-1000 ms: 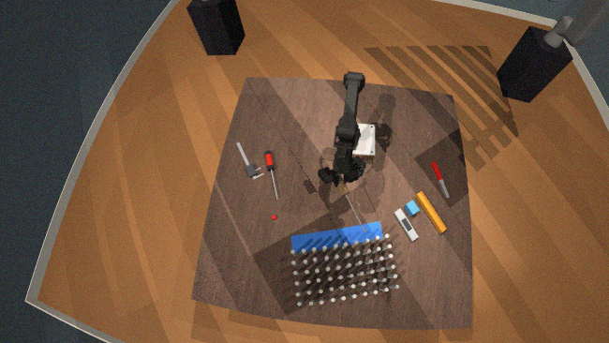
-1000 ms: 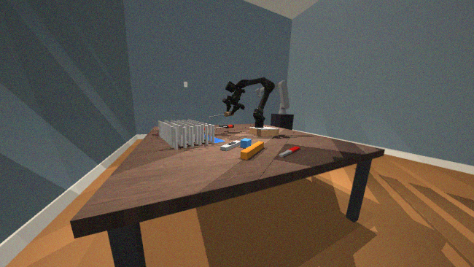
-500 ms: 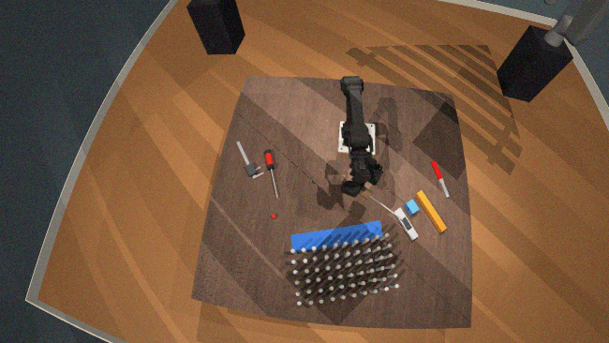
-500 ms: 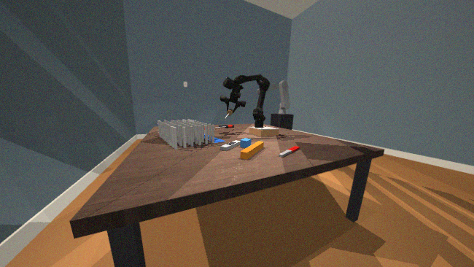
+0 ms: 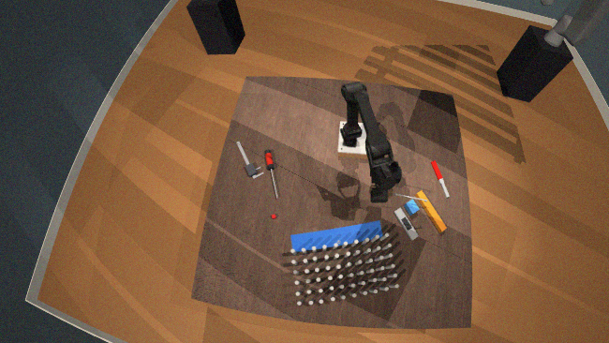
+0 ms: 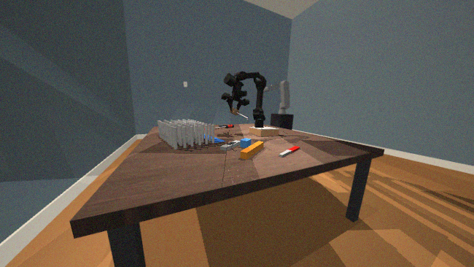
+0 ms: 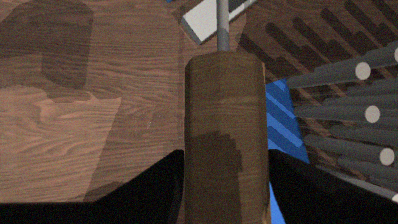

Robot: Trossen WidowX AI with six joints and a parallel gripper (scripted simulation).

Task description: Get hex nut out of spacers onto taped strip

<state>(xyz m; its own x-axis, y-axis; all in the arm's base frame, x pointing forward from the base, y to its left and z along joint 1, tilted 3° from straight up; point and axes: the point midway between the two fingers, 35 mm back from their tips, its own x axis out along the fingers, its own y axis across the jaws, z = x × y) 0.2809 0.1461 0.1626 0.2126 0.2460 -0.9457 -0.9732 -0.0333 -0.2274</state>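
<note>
The pincer (image 5: 381, 189) (image 6: 235, 110) (image 7: 225, 158) is hovering over the brown wooden surface (image 5: 244, 262) (image 6: 164, 171) (image 7: 40, 125), part-open around the wooden-handled, thin metal-shafted tool (image 5: 411, 197) (image 6: 242, 116) (image 7: 225, 100). From above, the upright grey metal spacers (image 5: 338, 266) (image 6: 184, 135) (image 7: 372, 114) are standing at its seven o'clock, the flat blue taped strip (image 5: 311, 238) (image 6: 216, 139) (image 7: 285, 117) lying along their twelve o'clock side. A tiny pale speck, probably the small metal hex nut (image 5: 338, 242), is showing on the strip; extraction is seemingly done, tool-parking and release remaining.
</note>
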